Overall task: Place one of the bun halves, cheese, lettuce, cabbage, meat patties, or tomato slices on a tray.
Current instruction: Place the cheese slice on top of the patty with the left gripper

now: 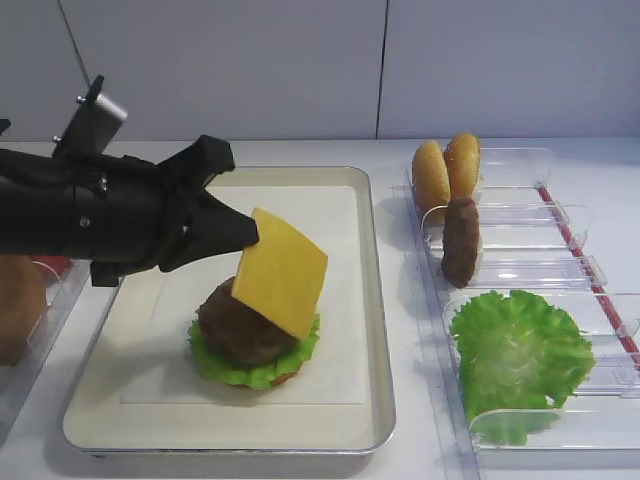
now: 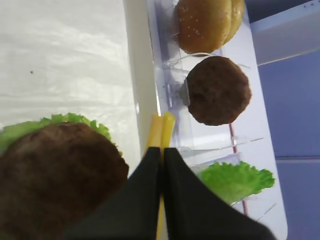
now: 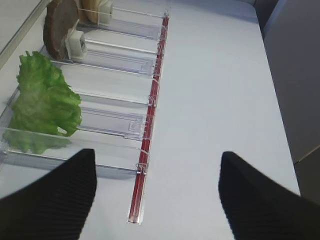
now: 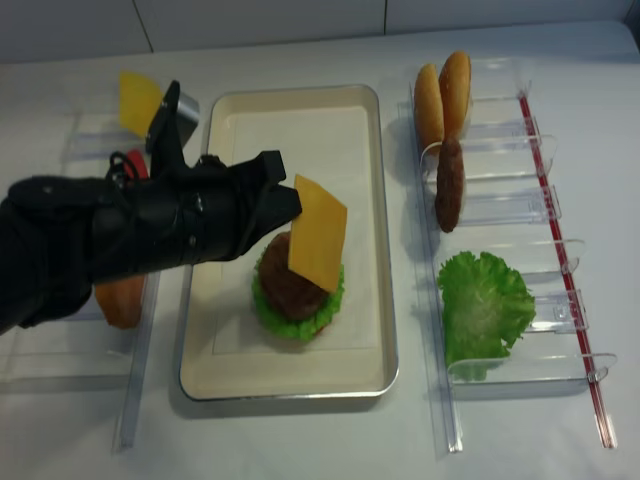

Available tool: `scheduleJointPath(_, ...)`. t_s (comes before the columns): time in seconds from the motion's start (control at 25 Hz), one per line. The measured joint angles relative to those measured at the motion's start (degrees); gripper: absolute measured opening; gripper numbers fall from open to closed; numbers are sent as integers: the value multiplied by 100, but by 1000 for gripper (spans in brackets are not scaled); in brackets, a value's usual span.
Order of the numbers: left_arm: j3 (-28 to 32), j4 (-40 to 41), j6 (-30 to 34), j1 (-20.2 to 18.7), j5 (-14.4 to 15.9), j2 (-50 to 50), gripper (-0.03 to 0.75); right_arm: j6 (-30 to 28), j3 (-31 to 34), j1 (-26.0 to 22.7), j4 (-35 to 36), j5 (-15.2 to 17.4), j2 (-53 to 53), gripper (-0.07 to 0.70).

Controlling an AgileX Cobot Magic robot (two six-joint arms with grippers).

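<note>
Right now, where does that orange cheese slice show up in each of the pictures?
Exterior high: the cheese at centre, tilted over the burger.
Realsense high: cheese at centre, above the patty.
Left wrist: its thin edge between the gripper's shut tips.
Right wrist: not in it.
Shared landmark: the lettuce in the clear bin.

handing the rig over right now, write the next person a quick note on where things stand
Left gripper: shut on the cheese, held tilted above the stack in the tray.
Right gripper: open, holding nothing, over the table beside the bins.
Done: bun bottom, lettuce and meat patty stacked on the tray.
In the bins on the right: bun halves, a spare patty, a lettuce leaf.
Left: lower the cheese onto the patty and let go.
</note>
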Motion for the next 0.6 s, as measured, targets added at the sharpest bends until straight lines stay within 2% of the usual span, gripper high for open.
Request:
scheduleJointPath(0.2,148,854,-568,0,-158,4,2,0,0,0,0,0,0,523)
scheduleJointPath(0.6,211,1072,-664,0,-615,13,2,0,0,0,0,0,0,523)
